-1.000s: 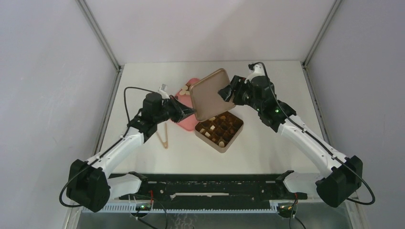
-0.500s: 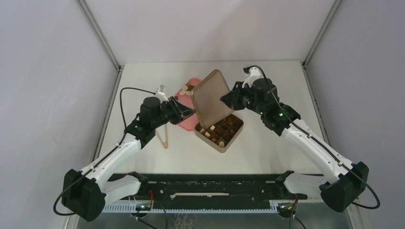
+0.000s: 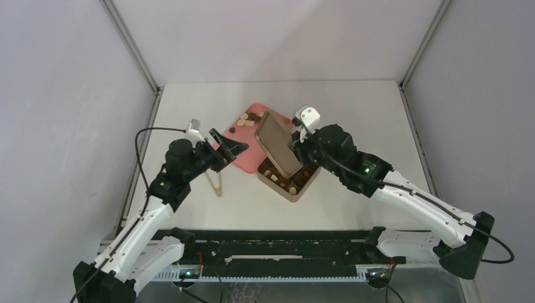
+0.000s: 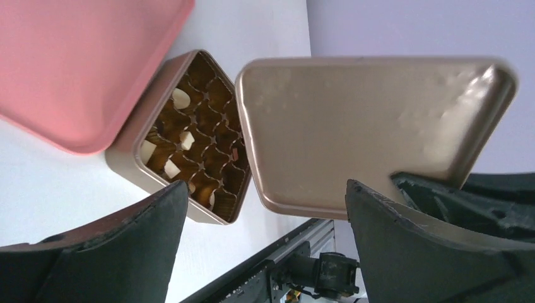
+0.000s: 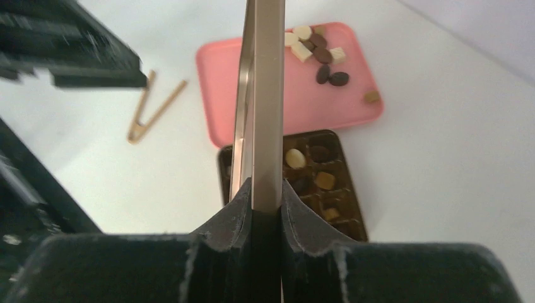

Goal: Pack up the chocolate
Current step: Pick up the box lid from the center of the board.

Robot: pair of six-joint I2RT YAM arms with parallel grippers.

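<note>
Chocolate (image 3: 245, 118) lies loose at the far end of a pink tray (image 3: 243, 158); more pieces (image 5: 293, 158) sit in cells of the square tan tin (image 3: 296, 187). My right gripper (image 3: 295, 146) is shut on the tin's tan lid (image 3: 276, 142), which stands tilted on edge above the tin. In the right wrist view the lid (image 5: 265, 95) is edge-on between my fingers (image 5: 236, 208). My left gripper (image 3: 230, 146) is open, left of the lid and apart from it. Its wrist view shows the lid (image 4: 359, 126) and the tin (image 4: 189, 136) beyond the jaws.
Thin wooden tongs (image 3: 216, 182) lie on the white table left of the tin, under my left wrist. The pink tray (image 4: 82, 63) touches the tin's left side. Grey walls enclose the table on three sides; the black rail (image 3: 271, 243) runs along the near edge.
My left gripper let go of the lid, opened wide and drew back to the left. The right gripper closed on the lid and swung it down over the tin.
</note>
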